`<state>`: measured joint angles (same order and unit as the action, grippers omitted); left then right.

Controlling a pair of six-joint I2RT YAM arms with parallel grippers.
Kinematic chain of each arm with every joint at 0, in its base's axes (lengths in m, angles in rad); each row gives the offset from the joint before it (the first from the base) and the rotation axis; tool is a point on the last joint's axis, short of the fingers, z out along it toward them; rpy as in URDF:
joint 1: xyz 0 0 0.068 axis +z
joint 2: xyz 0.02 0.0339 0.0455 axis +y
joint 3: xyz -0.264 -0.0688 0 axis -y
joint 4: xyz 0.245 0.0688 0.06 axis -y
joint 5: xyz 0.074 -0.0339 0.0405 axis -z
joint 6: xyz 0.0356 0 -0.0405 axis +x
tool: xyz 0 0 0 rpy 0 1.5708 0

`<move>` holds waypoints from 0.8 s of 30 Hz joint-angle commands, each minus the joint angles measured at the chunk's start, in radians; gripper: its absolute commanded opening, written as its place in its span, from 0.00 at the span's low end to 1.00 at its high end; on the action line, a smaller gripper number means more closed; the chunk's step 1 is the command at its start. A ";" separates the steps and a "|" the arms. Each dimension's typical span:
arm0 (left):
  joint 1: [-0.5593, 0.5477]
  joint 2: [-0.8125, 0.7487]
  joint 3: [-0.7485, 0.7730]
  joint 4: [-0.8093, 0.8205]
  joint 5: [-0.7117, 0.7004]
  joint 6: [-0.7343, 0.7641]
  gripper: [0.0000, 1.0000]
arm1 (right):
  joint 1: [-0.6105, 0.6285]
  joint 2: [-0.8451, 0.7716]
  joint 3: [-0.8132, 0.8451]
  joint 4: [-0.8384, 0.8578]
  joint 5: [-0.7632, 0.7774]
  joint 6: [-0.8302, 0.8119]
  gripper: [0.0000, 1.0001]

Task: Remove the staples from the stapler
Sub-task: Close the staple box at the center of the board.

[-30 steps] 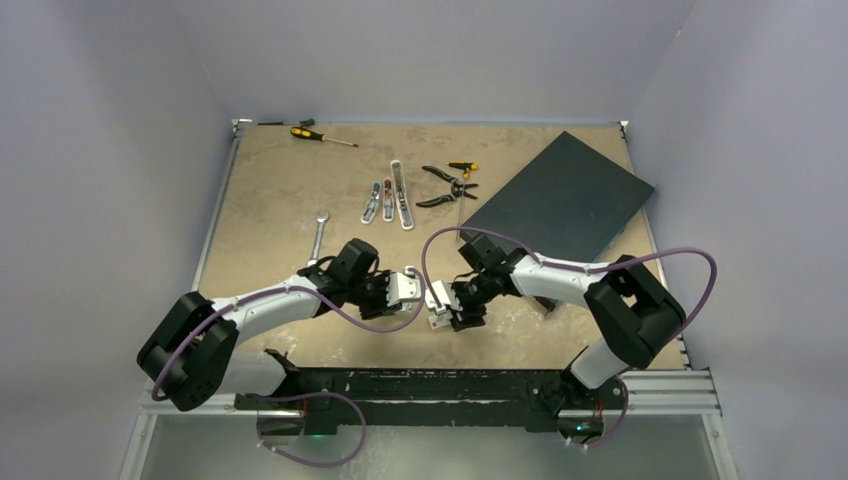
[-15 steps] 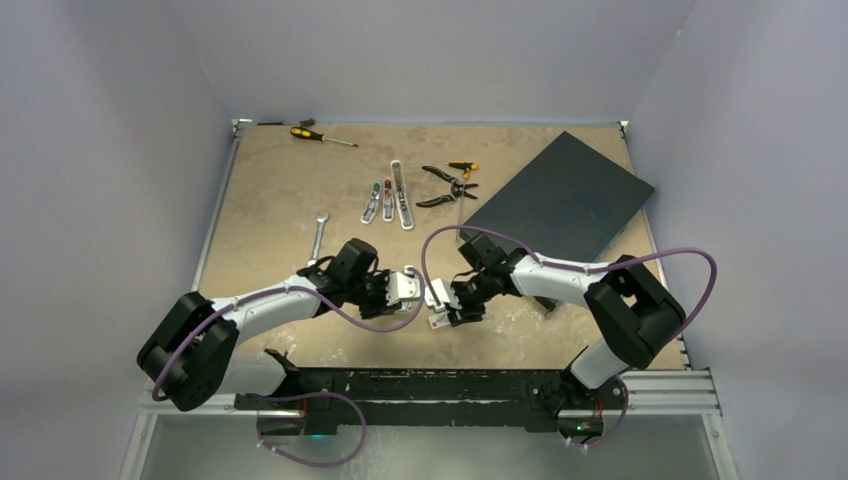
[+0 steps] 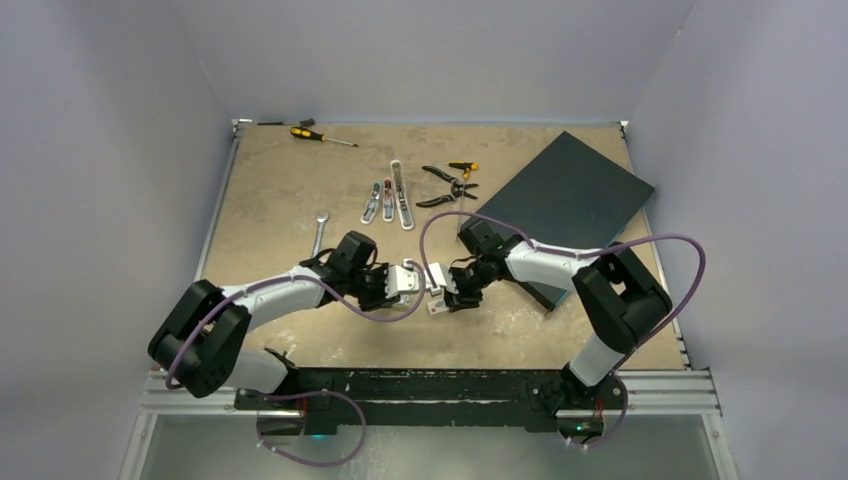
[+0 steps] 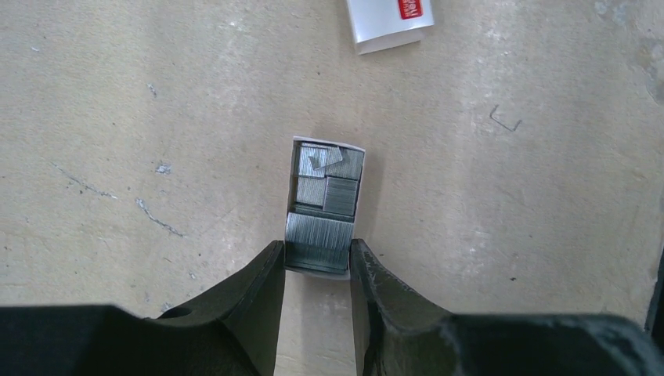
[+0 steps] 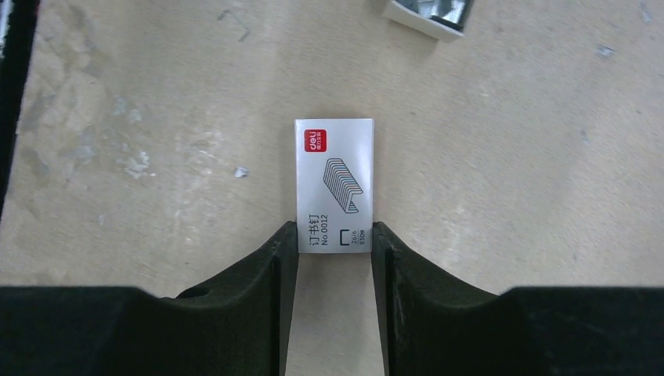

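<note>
Silvery ribbed strips of staples lie in a small open white tray, and my left gripper is shut on the tray's near end just above the table. My right gripper is shut on the flat white box sleeve, printed with a red logo and a staple drawing. In the top view the left gripper and the right gripper face each other at the table's middle front, tray and sleeve nearly touching. The long white stapler lies farther back, away from both grippers.
Two small parts lie beside the stapler. Pliers, a yellow-handled screwdriver and a wrench lie at the back and left. A dark board covers the back right. A loose staple lies on the table.
My right gripper has closed on the box sleeve and moved left and back toward the left gripper. The left gripper with the tray shifted slightly back.
</note>
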<state>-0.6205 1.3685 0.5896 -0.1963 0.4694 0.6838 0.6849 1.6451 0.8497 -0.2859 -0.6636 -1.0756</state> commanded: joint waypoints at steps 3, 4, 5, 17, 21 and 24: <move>0.015 0.064 0.075 0.020 0.053 0.072 0.26 | -0.043 0.034 0.102 0.069 -0.001 0.016 0.41; 0.016 0.072 0.084 0.019 0.052 0.072 0.26 | -0.045 0.041 0.109 0.079 0.002 0.026 0.41; 0.019 0.080 0.093 0.018 0.052 0.074 0.26 | -0.045 0.046 0.116 0.087 0.003 0.036 0.41; 0.022 0.110 0.135 0.063 0.077 0.003 0.27 | -0.052 0.031 0.112 0.115 0.020 0.104 0.42; 0.023 0.107 0.126 0.128 0.072 -0.076 0.28 | -0.051 0.008 0.082 0.141 0.038 0.140 0.43; 0.022 0.101 0.118 0.161 0.060 -0.109 0.28 | -0.051 -0.006 0.069 0.152 0.052 0.161 0.43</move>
<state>-0.5961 1.4742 0.6804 -0.1669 0.5102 0.6643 0.6147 1.6848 0.9398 -0.1509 -0.6262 -0.9409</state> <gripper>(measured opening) 0.312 0.429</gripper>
